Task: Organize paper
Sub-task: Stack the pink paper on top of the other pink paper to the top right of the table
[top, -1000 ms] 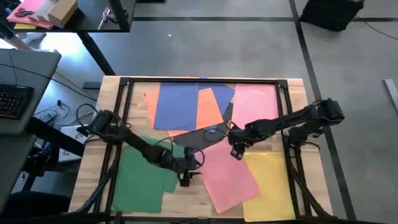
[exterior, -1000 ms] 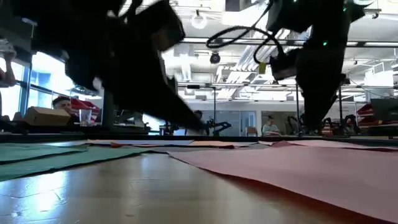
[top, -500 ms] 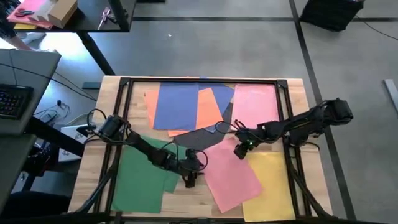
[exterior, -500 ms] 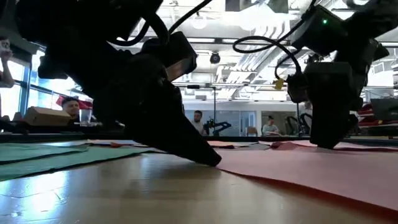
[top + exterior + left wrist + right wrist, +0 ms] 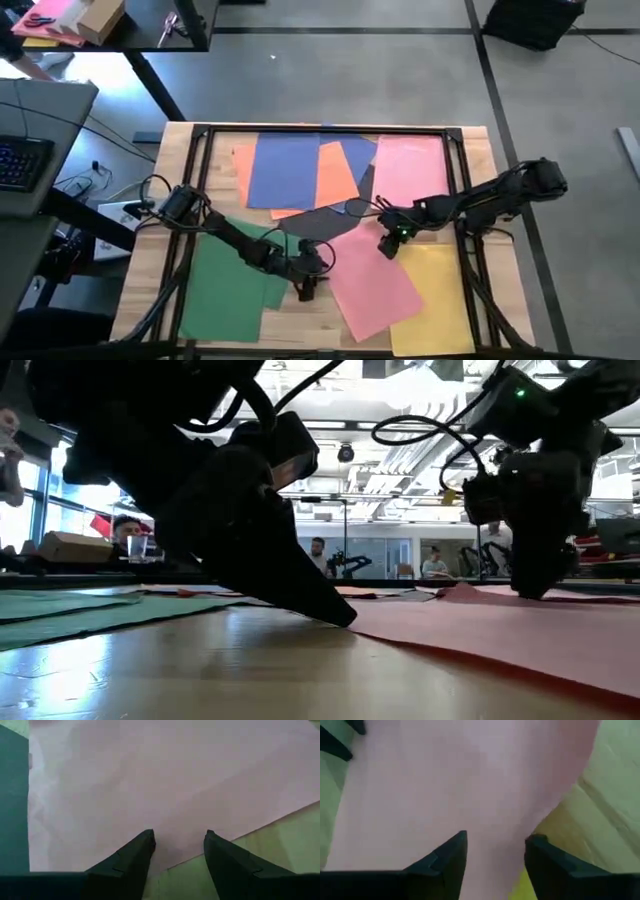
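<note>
Unmoved: pink paper (image 5: 372,285) under right gripper (image 5: 388,243)

Even overhead light up top; low view backlit, arms silhouetted, glare on the light wooden desk (image 5: 150,670); wrist views soft.

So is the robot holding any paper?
No. Both grippers, left and right, are open, each with its fingers down at an edge of the pink sheet, not pinching it.
</note>
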Tool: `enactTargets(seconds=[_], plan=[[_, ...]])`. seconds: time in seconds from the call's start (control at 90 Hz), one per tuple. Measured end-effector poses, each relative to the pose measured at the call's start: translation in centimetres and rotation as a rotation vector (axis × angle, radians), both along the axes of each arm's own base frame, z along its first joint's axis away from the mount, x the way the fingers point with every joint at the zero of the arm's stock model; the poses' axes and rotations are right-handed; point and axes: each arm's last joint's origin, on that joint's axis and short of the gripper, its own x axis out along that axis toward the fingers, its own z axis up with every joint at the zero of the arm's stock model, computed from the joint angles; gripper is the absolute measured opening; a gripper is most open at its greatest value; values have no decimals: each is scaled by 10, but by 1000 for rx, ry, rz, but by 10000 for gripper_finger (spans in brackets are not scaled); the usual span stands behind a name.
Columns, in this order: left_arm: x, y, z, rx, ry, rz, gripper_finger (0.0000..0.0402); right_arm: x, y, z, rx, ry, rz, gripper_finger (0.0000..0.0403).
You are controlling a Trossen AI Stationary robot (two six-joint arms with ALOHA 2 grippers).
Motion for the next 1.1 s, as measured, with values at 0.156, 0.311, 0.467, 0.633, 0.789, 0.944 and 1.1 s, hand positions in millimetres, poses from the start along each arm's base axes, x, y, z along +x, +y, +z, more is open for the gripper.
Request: enactTargets(seconds=[0.156, 0.311, 0.467, 0.633, 0.789, 0.944, 1.1], plan=[[0, 0, 0, 5, 1, -1, 168, 6, 1, -2, 6, -38, 2, 114], [0, 0, -1, 6, 5, 0, 168, 7, 1, 1, 0, -25, 2, 71], [-1, 0, -1, 3, 6, 2, 168, -2, -1, 0, -50, 77, -17, 54], [-1, 0, -1, 3, 2, 4, 168, 4, -1, 2, -69, 6, 5, 57], [-1, 0, -1, 6, 2, 9, 168, 9, 0, 3, -87, -48, 67, 30], [-1, 1, 1, 9, 0, 13, 168, 10, -1, 4, -113, -67, 77, 3], [-3, 3, 17, 26, -11, -15, 168, 17, 0, 22, -111, -140, 85, 0]])
